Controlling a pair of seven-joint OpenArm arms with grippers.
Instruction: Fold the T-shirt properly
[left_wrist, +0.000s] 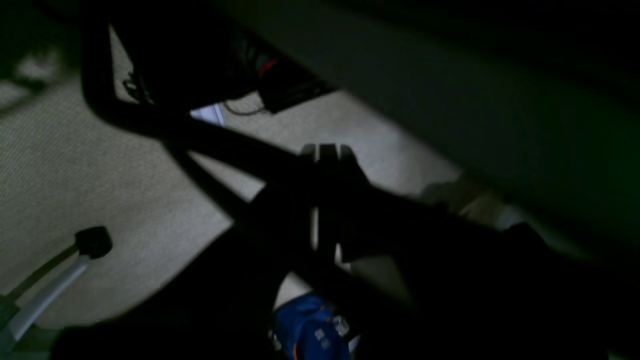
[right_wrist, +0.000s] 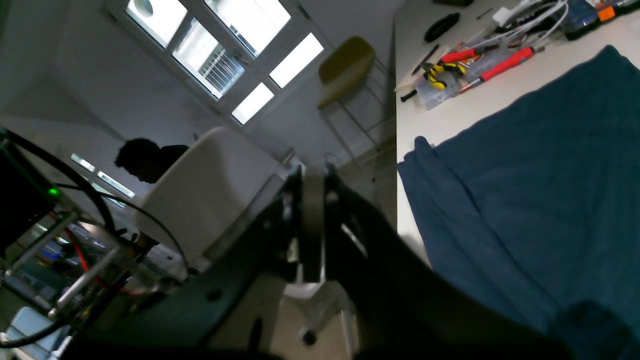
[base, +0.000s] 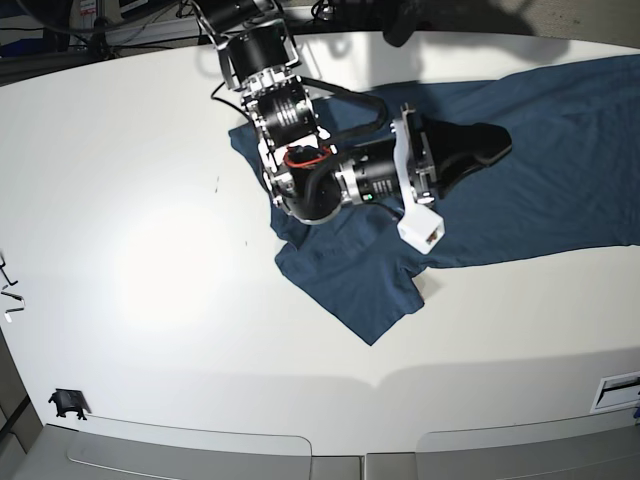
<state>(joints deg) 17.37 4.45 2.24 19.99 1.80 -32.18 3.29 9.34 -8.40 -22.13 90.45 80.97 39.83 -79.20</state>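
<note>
Lying spread across the far right part of the white table (base: 150, 250), the T-shirt (base: 540, 190) is not yet folded: body flat and running off the right edge of the base view, one sleeve (base: 355, 290) flared toward the near side, cloth rumpled under the arm.

Item, right gripper (base: 490, 143): hovering sideways over the shirt's middle, its black fingers pressed together with nothing between them. The right wrist view confirms this; the two fingers (right_wrist: 312, 220) meet edge to edge and point off the table toward a chair, the shirt lying to one side.

Item, left gripper (left_wrist: 327, 200): black tip showing at the top edge of the base view. Its own camera is dark and looks down at carpet and a chair leg, apparently off the table's edge; the fingers read as closed and empty.

Item, clutter: red-handled tools (right_wrist: 480, 62) and cables at the far table end, well apart from the shirt.

Step in hand, as judged: starting the first fold, no cloth taken. To do it well, the right arm should turn its fingers downward, open them and pinch a single layer at a sleeve or hem edge rather than mid-body. The left arm is best brought up over the table to pin or take the opposite edge, so the fold line stays straight. Smoothing the bunched patch first should prevent a skewed crease.
</note>
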